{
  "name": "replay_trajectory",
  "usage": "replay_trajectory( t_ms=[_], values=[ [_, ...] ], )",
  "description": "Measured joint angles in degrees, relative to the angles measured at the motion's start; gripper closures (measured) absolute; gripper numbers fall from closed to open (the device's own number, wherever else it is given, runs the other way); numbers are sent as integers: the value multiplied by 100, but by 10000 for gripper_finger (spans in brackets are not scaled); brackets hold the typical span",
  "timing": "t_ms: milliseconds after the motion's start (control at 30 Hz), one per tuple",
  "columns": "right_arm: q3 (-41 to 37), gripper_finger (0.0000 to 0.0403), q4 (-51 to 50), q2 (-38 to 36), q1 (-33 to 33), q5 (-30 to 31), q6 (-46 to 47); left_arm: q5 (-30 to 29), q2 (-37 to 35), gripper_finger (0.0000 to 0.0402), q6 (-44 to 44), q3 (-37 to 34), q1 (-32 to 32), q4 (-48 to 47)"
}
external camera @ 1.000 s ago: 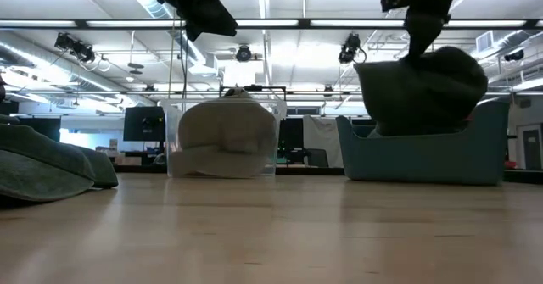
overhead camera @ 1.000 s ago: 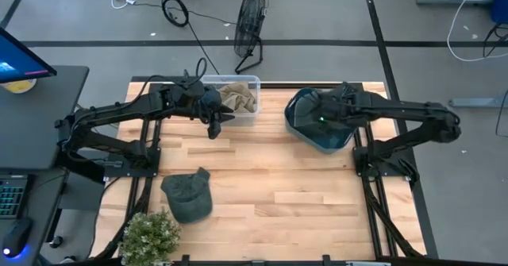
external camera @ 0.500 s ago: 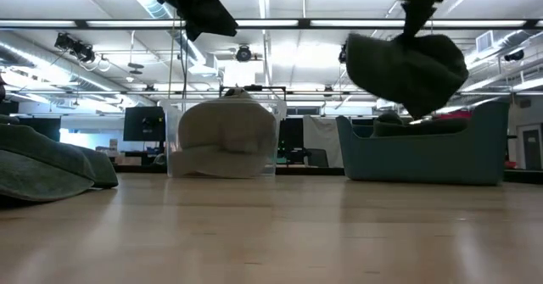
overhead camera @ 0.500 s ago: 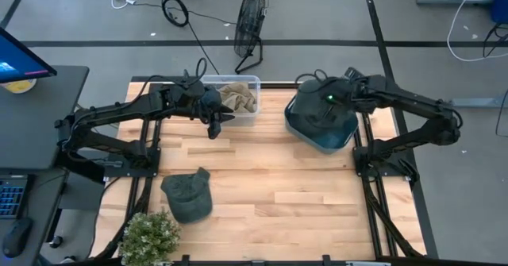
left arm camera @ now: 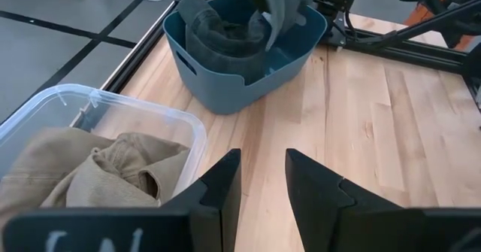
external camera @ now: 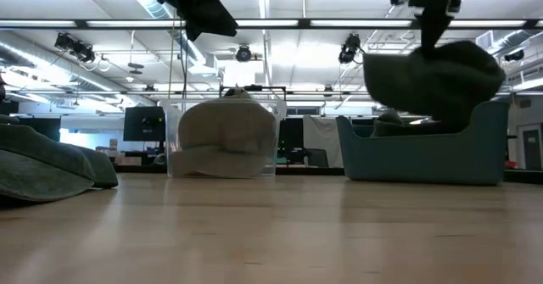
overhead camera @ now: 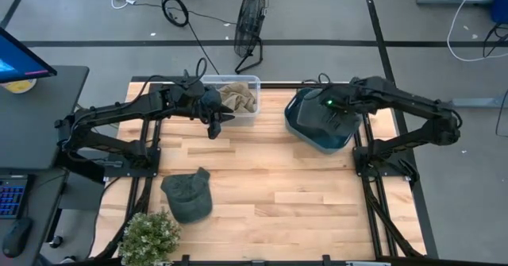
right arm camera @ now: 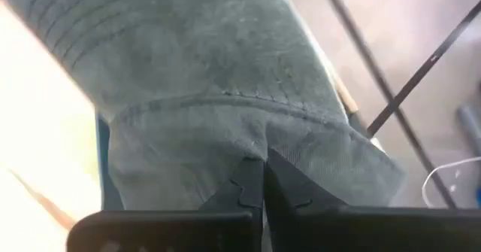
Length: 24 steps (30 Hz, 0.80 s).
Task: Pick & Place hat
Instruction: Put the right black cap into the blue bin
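A dark green hat (external camera: 433, 79) hangs from my right gripper (external camera: 431, 21) over the blue bin (overhead camera: 305, 131) at the table's far right. My right gripper (right arm camera: 263, 175) is shut on it. Another dark hat (left arm camera: 225, 37) lies inside the blue bin (left arm camera: 225, 86). A third green hat (overhead camera: 188, 196) rests flat on the table near the left near corner. My left gripper (left arm camera: 259, 180) is open and hovers by the clear bin (overhead camera: 248, 115), which holds a tan hat (left arm camera: 98, 178). My right gripper pinches the dark green hat between its two fingers at a fold of cloth beside a stitched seam (right arm camera: 259, 132). The fingers come from above, pointing down. The hat hangs bunched below the fingers (external camera: 428, 38), its lower part about level with the blue bin's rim (external camera: 356, 123).
A potted plant (overhead camera: 149, 236) stands at the table's near left corner. Bare wood (overhead camera: 286, 186) stretches across the middle and near right of the table. A fan (overhead camera: 250, 20) and cables lie on the floor beyond the far edge.
My right gripper has risen with the dark green hat, drawing it up out of the blue bin. The hat swung slightly toward the table's left and back, staying over the bin. My left arm has kept still.
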Motion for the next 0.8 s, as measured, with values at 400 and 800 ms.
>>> replay_trajectory(
  t_ms=[400,800],
  values=[
    [-2014,394,1578,4,-143,-586,-210,0,0,291,-12,-2,2,-7],
    [-2185,335,2055,4,-310,-581,-660,0,0,291,-10,-1,4,-7]
  ],
)
